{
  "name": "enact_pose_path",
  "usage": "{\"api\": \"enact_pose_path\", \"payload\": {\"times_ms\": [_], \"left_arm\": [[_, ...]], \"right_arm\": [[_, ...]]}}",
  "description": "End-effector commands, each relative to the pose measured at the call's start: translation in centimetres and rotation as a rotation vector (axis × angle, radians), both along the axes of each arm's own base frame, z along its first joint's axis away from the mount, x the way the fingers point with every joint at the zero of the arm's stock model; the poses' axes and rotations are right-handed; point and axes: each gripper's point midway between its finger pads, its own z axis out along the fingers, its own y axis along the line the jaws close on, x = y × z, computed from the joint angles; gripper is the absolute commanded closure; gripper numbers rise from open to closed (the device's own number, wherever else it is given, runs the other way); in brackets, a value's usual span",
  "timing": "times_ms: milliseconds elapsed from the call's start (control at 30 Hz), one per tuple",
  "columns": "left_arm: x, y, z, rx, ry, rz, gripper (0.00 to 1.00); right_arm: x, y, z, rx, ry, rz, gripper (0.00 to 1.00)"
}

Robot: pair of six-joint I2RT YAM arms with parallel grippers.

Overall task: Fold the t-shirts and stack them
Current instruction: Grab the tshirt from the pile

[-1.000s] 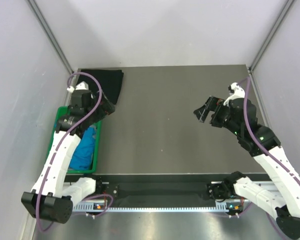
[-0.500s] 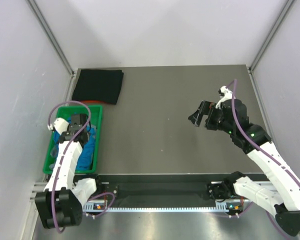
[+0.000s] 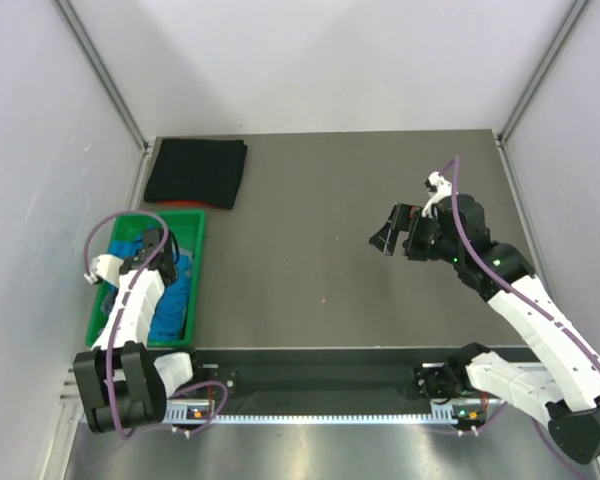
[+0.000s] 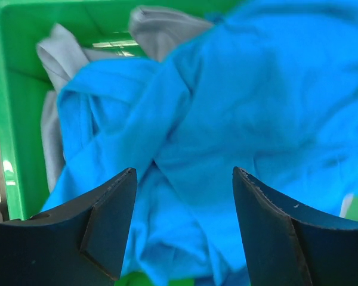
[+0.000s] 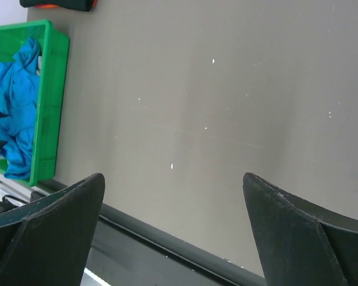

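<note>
A crumpled blue t-shirt lies in the green bin, with a grey shirt under it at the far end. My left gripper is open just above the blue shirt, inside the bin. A folded black t-shirt lies on top of an orange one at the table's back left. My right gripper is open and empty, held above the right middle of the table. In the right wrist view it faces the bare table, with the blue shirt far left.
The green bin stands at the table's left edge, next to the left wall. The dark grey table spans the middle. Walls close in on the left, right and back. A rail runs along the near edge.
My left arm has swung back from near the black shirt and lowered into the green bin over the blue shirt. My right gripper has drifted slightly left.
</note>
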Motion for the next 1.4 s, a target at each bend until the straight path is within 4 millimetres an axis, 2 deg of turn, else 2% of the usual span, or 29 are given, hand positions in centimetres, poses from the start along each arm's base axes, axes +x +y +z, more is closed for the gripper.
{"api": "enact_pose_path", "payload": {"times_ms": [0,133,267,367,533,767,800,833,867,900,1033,1067,1133,1200,1233,1267,1300,1367], "left_arm": [[0.2,1.9,0.5,0.026,-0.077,0.114,0.3],[0.1,2.8,0.4,0.032,-0.06,0.132,0.28],[-1.5,3.4,1.1,0.071,-0.022,0.205,0.26],[-2.2,3.4,0.5,0.08,0.004,0.201,0.27],[-1.0,2.9,-1.6,0.013,-0.037,0.18,0.32],[-0.7,2.8,-1.7,0.003,-0.025,0.171,0.39],[-0.7,2.8,-1.7,-0.002,-0.027,0.17,0.43],[-0.5,2.6,-1.6,-0.012,-0.041,0.162,0.51],[-0.1,2.6,-1.3,-0.009,-0.052,0.147,0.84],[0.2,2.6,-0.9,-0.01,-0.064,0.135,0.99],[2.4,2.7,3.6,0.014,-0.149,0.035,1.0],[3.7,2.7,6.1,0.012,-0.214,0.012,1.0],[5.0,2.3,9.3,0.026,-0.29,-0.061,1.0],[8.2,1.3,14.1,0.014,-0.457,-0.176,1.0],[8.8,0.7,16.1,0.016,-0.52,-0.219,1.0],[9.8,0.2,19.3,0.021,-0.611,-0.26,1.0],[11.0,-1.8,21.2,-0.034,-0.687,-0.369,1.0],[12.5,-4.1,27.9,-0.018,-0.9,-0.525,1.0]], "right_arm": [[0.3,0.9,2.7,0.038,-0.067,0.035,0.0],[0.2,1.0,2.4,0.045,-0.051,0.034,0.0],[0.1,1.3,2.0,0.053,-0.034,0.044,0.01],[0.1,1.3,1.7,0.052,-0.025,0.042,0.0],[0.1,1.5,1.8,0.063,-0.016,0.045,0.0],[-0.1,1.0,1.2,0.037,0.003,0.024,0.0],[-0.1,1.0,1.0,0.038,0.008,0.022,0.0],[0.1,1.1,0.7,0.038,0.013,0.017,0.01],[0.1,1.1,0.5,0.041,0.024,0.014,0.01],[0.1,1.3,0.2,0.043,0.035,0.016,0.01],[-0.1,1.8,-0.5,0.06,0.071,0.033,0.02],[-0.1,1.9,-0.6,0.062,0.075,0.033,0.02],[0.1,1.7,-0.9,0.046,0.068,0.028,0.02],[0.4,1.2,-1.4,0.015,0.056,0.011,0.01],[0.6,0.9,-1.4,0.001,0.046,0.004,0.01],[0.6,0.8,-1.5,-0.014,0.04,0.007,0.01],[0.7,0.6,-1.4,-0.016,0.035,0.001,0.01],[0.5,0.3,-1.1,-0.027,0.032,-0.004,0.01]]}}
